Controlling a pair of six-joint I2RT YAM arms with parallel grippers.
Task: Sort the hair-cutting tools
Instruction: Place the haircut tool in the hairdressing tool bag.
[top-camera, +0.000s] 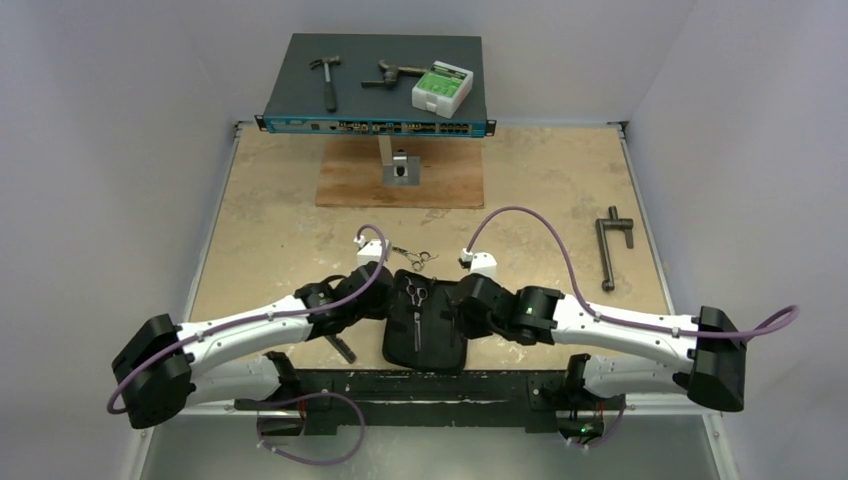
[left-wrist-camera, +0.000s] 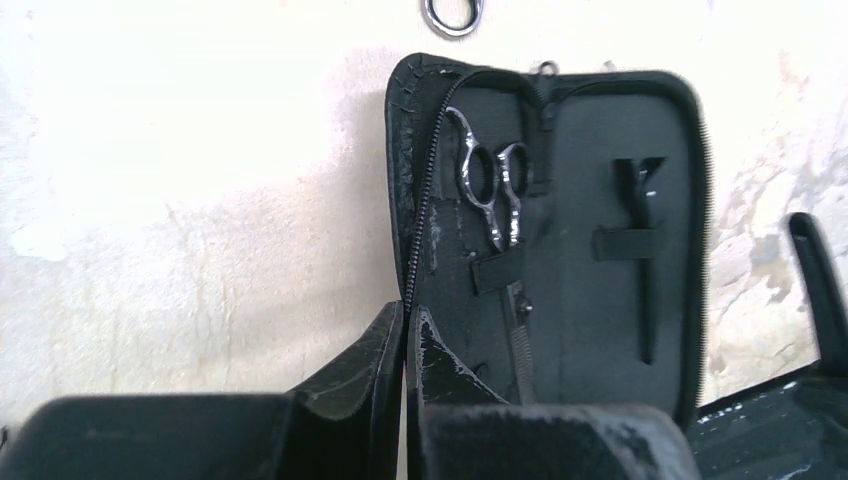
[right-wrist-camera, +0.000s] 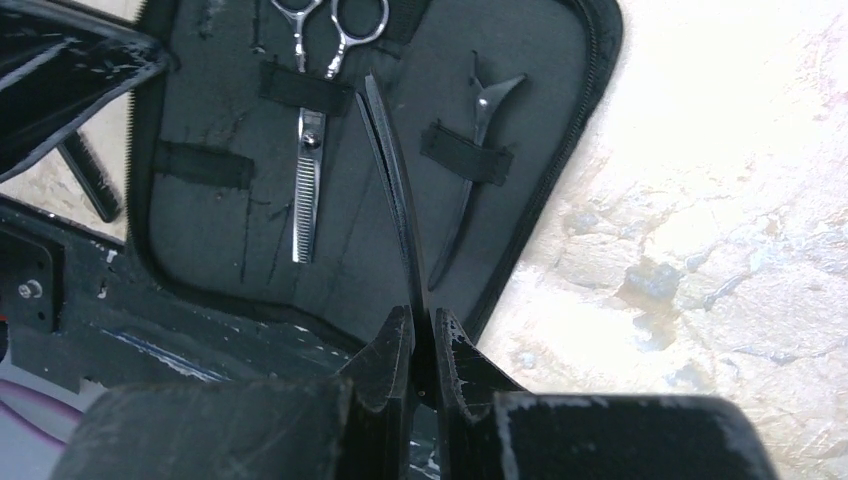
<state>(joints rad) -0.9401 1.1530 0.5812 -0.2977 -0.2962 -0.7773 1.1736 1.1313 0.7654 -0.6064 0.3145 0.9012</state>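
— Mottled beige table (top-camera: 280, 230) is carrying an open black case (top-camera: 432, 350) between the two arms. What is the right tool (right-wrist-camera: 420, 315) doing?
— It is pinching a thin black strip, apparently the comb (right-wrist-camera: 390, 190) seen edge-on, and hanging over the middle of the case.
— And the left tool (left-wrist-camera: 405, 320)?
— It is pressing shut on the case's left rim, seemingly steadying it.
— Where should the comb be going?
— Probably into the empty strap (right-wrist-camera: 205, 165), which is sitting beside the strapped scissors (right-wrist-camera: 308, 190), on the left arm's side. The comb is running parallel to those scissors, so a sideways shift, then lowering and sliding it under the strap, is looking sufficient. The clip (right-wrist-camera: 470, 180) is sitting strapped on the right, and a second pair of scissors (top-camera: 416, 257) is lying loose just beyond the case.
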